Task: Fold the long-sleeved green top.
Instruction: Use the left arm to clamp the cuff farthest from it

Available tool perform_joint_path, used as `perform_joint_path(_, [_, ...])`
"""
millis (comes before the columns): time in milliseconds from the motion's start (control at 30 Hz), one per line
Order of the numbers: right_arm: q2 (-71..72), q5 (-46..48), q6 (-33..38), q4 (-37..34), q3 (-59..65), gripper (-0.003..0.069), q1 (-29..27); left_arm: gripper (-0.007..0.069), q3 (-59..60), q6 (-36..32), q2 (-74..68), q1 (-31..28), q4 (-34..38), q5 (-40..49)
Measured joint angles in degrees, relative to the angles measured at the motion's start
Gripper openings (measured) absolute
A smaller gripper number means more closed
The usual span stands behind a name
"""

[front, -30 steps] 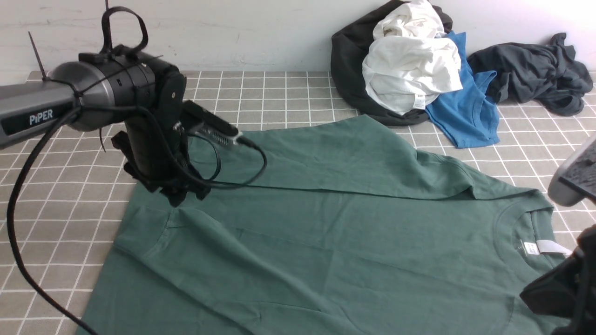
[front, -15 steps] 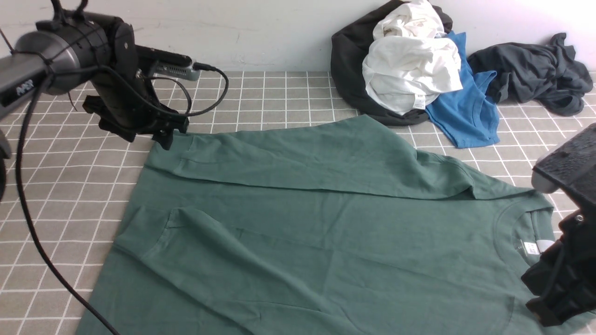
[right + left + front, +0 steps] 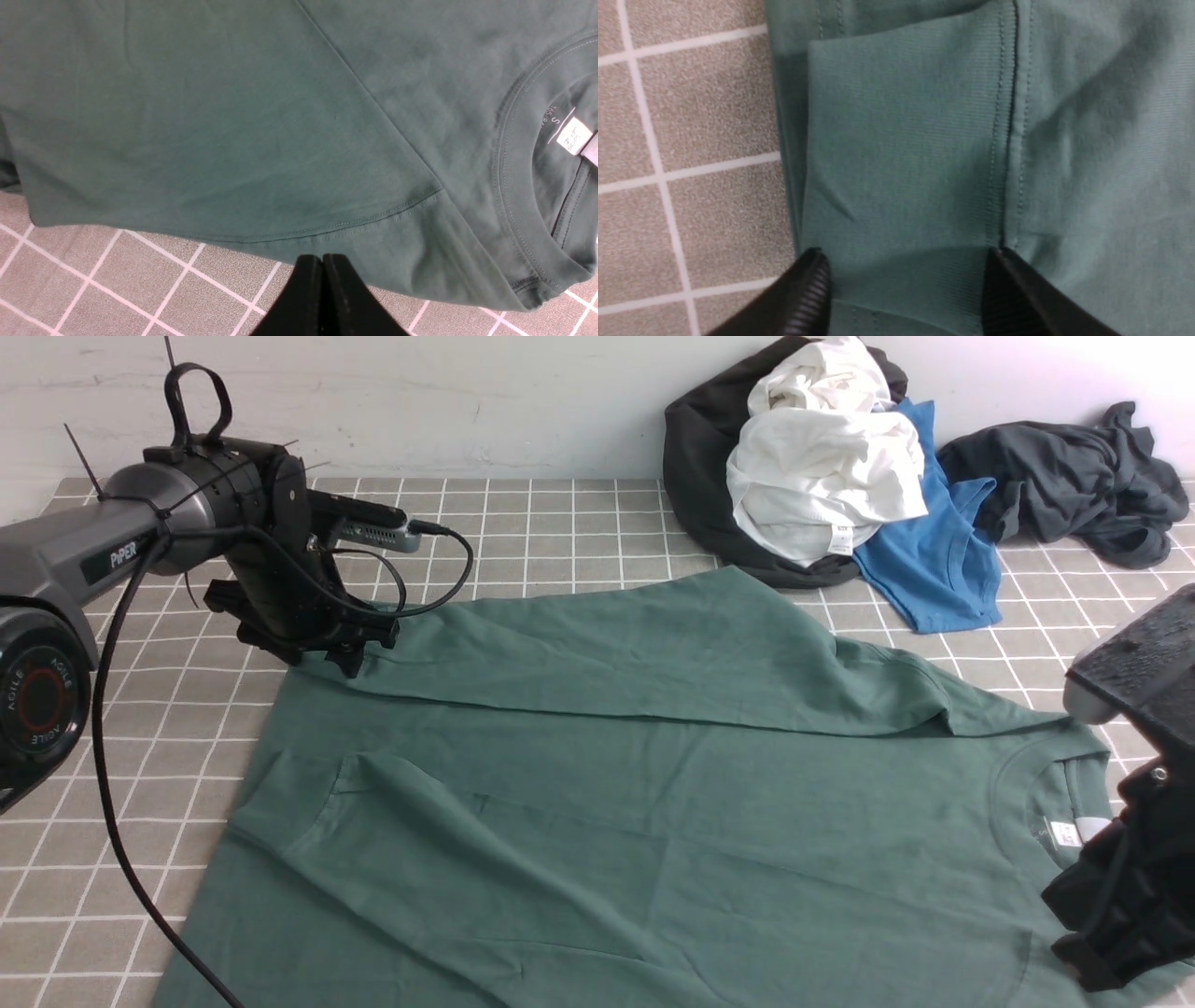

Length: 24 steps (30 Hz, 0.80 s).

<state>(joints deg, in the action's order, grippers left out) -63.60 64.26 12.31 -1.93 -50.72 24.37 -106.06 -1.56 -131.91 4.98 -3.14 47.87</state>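
green top (image 3: 653, 803), cuff (image 3: 901, 140) between left fingers (image 3: 803, 298)

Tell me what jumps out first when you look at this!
A big green long-sleeved top lies spread across the checked table, one sleeve folded over its body. The left gripper stands open over that sleeve's cuff at the far left, and a heap of white, blue and dark clothes sits by the back wall.

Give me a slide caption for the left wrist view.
Open left claw over the sleeve cuff of the green long-sleeved top on the checked table.
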Motion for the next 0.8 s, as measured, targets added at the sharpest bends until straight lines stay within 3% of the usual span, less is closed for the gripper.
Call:
perform_joint_path(367, [0.0, 0.0, 0.0, 0.0, 0.0, -0.0014, 0.0, 0.0017, -0.1, -1.0, -0.2, 0.0, 1.1, 1.5])
perform_joint_path(667, [0.0, -0.1, 0.2, -0.9, 0.0, -0.0014, 0.0, 0.0001, -0.1, -2.4, 1.2, 0.9, 1.3, 5.2])
perform_joint_path(800, [0.0, -0.2, 0.2, -1.1, 0.0, -0.0014, 0.0, 0.0114, -0.1, -2.6, 1.0, 2.4, 1.3, 4.9])
